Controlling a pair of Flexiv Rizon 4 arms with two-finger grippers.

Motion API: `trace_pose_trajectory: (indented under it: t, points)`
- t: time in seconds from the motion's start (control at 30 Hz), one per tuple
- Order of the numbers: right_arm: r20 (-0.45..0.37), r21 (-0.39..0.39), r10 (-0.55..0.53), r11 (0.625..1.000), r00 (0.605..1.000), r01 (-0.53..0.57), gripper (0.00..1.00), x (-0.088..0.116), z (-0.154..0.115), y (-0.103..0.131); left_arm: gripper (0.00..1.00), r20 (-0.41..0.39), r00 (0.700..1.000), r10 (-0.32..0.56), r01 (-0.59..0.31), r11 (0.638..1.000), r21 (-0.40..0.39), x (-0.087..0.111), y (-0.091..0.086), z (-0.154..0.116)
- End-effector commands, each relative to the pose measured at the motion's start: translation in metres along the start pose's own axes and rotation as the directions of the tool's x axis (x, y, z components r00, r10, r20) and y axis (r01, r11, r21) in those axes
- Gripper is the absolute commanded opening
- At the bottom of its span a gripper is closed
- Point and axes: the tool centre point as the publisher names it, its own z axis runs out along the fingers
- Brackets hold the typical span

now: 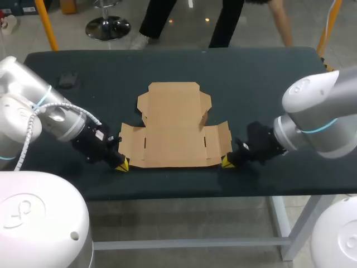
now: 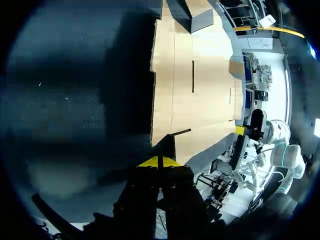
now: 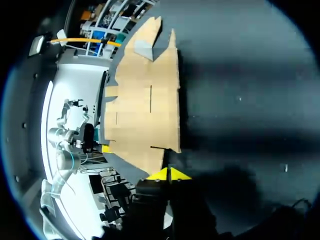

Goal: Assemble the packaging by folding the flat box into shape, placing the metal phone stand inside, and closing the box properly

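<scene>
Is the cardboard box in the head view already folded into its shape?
No, the cardboard box lies flat on the table, with only some small side flaps partly raised.

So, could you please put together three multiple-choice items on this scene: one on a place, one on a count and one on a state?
1. Where are both arms' jaws relative to the cardboard box?
A. over its middle
B. at its two near corners
C. raised high above it

2. How many cardboard boxes lie on the table?
A. three
B. two
C. one

3. What state is the cardboard box in?
A. flat, unfolded
B. folded up, lid open
C. closed

Answers:
1 B: the head view shows the jaws low at the near corners, one arm on each side.
2 C: only one brown piece is on the dark top.
3 A: it lies spread out flat, and only some small side flaps are partly raised.
</scene>
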Motion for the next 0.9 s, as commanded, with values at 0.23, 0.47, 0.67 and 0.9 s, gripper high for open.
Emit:
trace_pose_trajectory:
  t: [0.23,0.47,0.67,0.9]
  points:
    - [-0.01,0.011,-0.002,1.0,1.0,0.002,0.0,0.001,0.004,0.006,0.0,-0.004,1.0,-0.001,0.001,1.0,-0.02,0.0,-0.006,0.004]
    - [-0.012,0.011,-0.011,1.0,1.0,0.011,0.0,0.005,0.005,0.009,0.0,-0.007,1.0,0.006,-0.006,1.0,-0.03,0.002,-0.009,0.007]
    - [-0.015,0.011,-0.022,1.0,1.0,0.022,0.0,0.009,0.006,0.01,0.0,0.002,1.0,0.018,-0.018,0.999,-0.036,0.007,-0.01,0.008]
    - [-0.013,0.011,-0.031,0.999,0.999,0.031,0.0,0.011,0.006,0.011,0.0,0.018,0.999,0.03,-0.029,0.999,-0.033,0.013,-0.009,0.007]
